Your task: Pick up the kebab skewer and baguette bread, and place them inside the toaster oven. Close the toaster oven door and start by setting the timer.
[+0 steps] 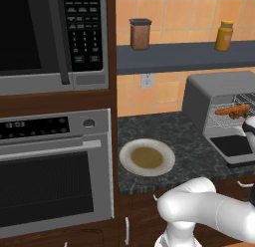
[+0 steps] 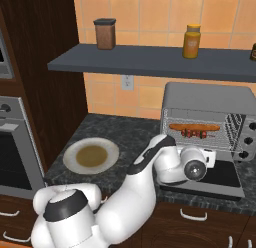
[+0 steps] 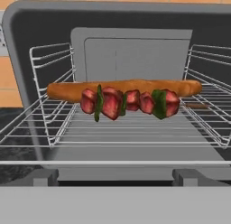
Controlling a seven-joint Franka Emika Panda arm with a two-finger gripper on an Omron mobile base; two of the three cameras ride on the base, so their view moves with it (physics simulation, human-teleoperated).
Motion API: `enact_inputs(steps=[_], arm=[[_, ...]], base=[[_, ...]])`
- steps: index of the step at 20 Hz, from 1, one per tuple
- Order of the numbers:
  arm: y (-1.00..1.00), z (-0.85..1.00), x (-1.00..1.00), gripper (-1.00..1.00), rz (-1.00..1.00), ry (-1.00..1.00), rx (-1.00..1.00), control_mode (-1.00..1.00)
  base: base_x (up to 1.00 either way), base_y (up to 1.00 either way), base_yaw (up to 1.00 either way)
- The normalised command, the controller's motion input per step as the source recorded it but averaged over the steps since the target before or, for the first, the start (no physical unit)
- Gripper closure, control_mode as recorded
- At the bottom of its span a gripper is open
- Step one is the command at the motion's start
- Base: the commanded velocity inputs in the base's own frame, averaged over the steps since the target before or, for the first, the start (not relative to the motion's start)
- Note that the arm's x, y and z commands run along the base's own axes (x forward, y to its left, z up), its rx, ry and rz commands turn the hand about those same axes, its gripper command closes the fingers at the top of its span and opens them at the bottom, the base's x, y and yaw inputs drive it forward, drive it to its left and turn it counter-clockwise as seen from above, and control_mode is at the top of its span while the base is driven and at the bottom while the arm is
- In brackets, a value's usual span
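The kebab skewer lay along the wire rack inside the toaster oven, touching the front of the baguette bread, which rested just behind it; both were already loaded. What you had left to handle was the toaster oven door, hanging open and flat over the counter. I judged it stiff, light and hinged at the bottom, best pushed up from under its far edge or by the bar handle, which I couldn't make out. The gripper sat just above the door, facing the cavity; you could not tell from these pictures whether its fingers were spread or closed. The empty plate sat well apart to the left, out of the way. A jar and a yellow bottle stood on the shelf above, clear of any upward swing.
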Motion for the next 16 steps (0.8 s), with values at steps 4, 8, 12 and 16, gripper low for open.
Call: enact_inputs(steps=[4, 8, 12, 16], arm=[[0.00, -0.03, 0.01, -1.00, 0.00, 0.00, 0.00, -1.00], [0.00, 0.00, 0.09, -1.00, 0.00, 0.00, 0.00, -1.00], [0.00, 0.00, 0.22, -1.00, 0.00, 0.00, 0.00, -1.00], [0.00, 0.00, 0.21, -1.00, 0.00, 0.00, 0.00, -1.00]], base=[[0.00, 0.00, 0.00], [0.00, 0.00, 0.00], [0.00, 0.00, 0.00], [0.00, 0.00, 0.00]])
